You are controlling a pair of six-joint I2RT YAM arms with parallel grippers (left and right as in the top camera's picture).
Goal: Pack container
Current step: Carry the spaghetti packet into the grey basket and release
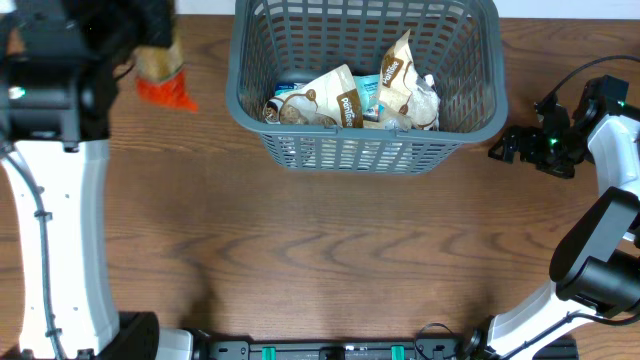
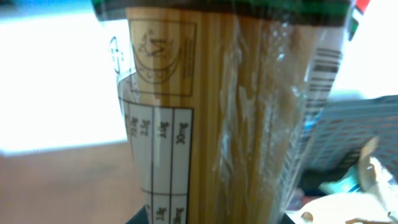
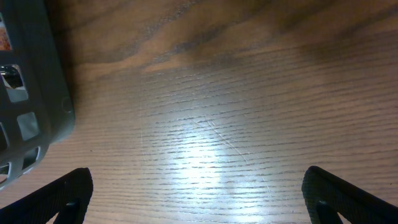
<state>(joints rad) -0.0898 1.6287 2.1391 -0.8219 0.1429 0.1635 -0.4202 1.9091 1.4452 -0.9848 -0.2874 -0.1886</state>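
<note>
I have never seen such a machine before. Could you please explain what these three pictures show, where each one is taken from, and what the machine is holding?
Two white robot arms work at a wooden table. The overhead view looks down on everything. A grey basket holds several snack packets. The other two views come from cameras on the wrists. The left gripper is shut on a packet of spaghetti, which fills its camera's view; from above it shows as a tan and orange packet left of the basket. The right gripper stands open and empty above bare table, beside the basket's right side.
</note>
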